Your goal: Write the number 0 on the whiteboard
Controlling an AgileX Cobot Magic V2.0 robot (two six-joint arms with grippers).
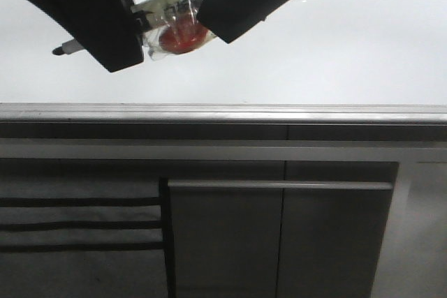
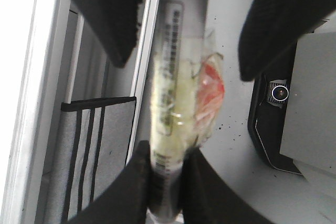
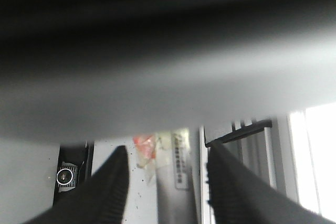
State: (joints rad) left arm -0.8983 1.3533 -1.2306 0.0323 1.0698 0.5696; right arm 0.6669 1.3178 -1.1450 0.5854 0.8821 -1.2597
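The whiteboard fills the upper front view, glossy white, with a grey edge strip. No number 0 shows on it. My left gripper is shut on a marker wrapped in clear tape with a red lump. The marker's dark tip sticks out left, over the board. In the left wrist view the gripper pinches the marker. My right gripper is open, its jaws either side of the marker's other end; its own view shows the marker between them.
Dark grey cabinet panels lie below the board edge, with a long handle bar and black stripes at the left. A black device sits on the speckled grey floor. A dark blurred mass blocks most of the right wrist view.
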